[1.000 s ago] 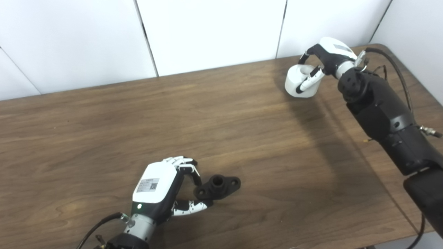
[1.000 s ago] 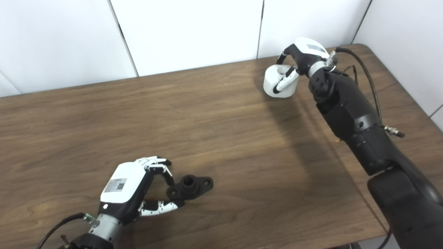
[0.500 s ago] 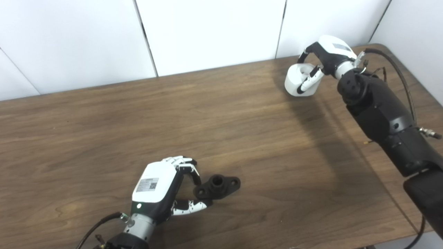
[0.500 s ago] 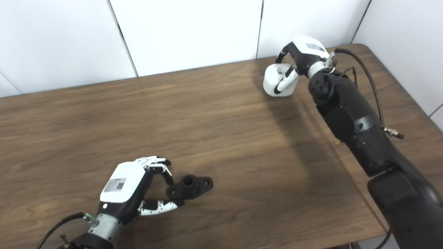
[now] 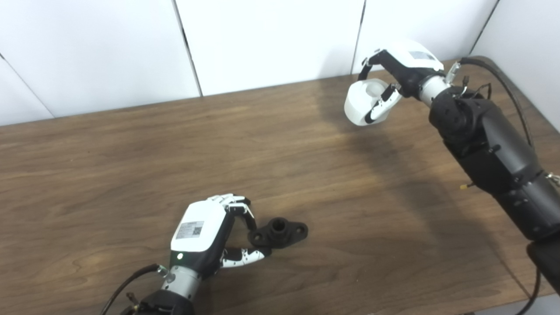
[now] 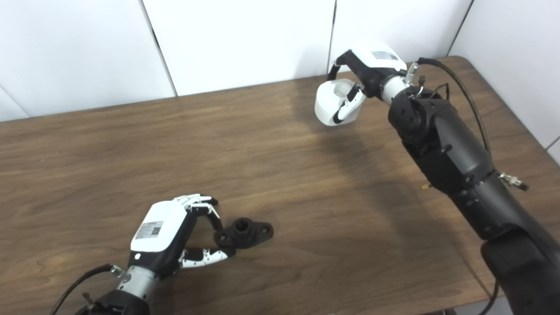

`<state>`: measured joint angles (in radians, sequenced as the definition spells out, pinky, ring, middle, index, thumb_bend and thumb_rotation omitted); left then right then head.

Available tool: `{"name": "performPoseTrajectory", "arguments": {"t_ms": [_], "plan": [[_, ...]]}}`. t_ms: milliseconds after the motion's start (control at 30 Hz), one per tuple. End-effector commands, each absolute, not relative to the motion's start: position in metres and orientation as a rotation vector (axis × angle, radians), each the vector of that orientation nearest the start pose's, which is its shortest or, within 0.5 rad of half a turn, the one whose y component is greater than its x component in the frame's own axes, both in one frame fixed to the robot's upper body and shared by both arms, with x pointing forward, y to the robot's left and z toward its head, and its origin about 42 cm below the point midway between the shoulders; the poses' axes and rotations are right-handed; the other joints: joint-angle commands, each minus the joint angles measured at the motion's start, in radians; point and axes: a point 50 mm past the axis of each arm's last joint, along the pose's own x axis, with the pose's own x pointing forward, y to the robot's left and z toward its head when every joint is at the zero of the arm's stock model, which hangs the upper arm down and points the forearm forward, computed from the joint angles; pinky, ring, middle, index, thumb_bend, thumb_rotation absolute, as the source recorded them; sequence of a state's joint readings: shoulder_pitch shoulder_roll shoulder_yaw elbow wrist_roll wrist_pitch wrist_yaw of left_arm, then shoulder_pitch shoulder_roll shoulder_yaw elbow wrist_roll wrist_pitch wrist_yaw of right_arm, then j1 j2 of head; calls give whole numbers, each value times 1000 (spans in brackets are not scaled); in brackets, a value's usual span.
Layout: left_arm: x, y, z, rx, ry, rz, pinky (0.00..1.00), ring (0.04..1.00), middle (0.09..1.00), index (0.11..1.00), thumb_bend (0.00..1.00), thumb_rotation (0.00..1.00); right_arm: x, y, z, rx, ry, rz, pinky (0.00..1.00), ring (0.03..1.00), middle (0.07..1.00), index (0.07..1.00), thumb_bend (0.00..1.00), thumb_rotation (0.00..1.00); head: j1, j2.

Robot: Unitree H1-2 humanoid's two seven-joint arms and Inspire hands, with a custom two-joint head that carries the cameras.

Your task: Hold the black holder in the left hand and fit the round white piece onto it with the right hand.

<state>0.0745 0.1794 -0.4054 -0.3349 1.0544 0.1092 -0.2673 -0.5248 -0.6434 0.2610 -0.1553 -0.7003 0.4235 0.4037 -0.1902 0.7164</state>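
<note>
The black holder [image 5: 280, 230], a small flange with a raised socket, lies flat on the wooden table [image 5: 131, 166] near the front edge. My left hand [image 5: 202, 237] rests beside it, with curled fingers [image 5: 245, 212] above the holder's left lobe and the thumb below it, pinching that end. The round white piece [image 5: 361, 106], a thick ring with a hollow centre, hangs above the far right of the table. My right hand [image 5: 404, 65] is shut on it, with its fingers [image 5: 381, 101] wrapped across the rim.
White wall panels [image 5: 271, 39] stand right behind the table's far edge. The table's right edge [image 5: 531, 105] runs close beside my right arm [image 5: 490, 144], whose cable loops over that corner. Bare wood lies between the two hands.
My right hand has carried the white piece a little to the left and higher off the table. The left hand and the holder stay where they were.
</note>
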Motion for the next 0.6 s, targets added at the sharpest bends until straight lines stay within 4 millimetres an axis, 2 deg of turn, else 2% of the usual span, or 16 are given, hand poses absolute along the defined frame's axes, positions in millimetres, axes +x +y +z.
{"name": "performPoseTrajectory", "arguments": {"t_ms": [0,200,367,567], "plan": [[226,167,96,1257,77,-498,825,834,783,492,516,55,390,-298,332,-1376,-149,87,991,927,818,485,525,139,6,-2],[227,159,92,1245,76,-484,821,832,783,491,516,53,354,-277,338,-1353,-219,143,968,896,799,484,525,141,19,-2],[229,148,92,1232,76,-496,823,838,790,492,515,53,326,-264,333,-1345,-253,184,968,902,801,484,525,139,38,3],[233,130,92,1259,63,-509,817,842,794,493,512,56,306,-256,324,-1358,-262,241,979,907,801,484,525,141,60,3]]}}
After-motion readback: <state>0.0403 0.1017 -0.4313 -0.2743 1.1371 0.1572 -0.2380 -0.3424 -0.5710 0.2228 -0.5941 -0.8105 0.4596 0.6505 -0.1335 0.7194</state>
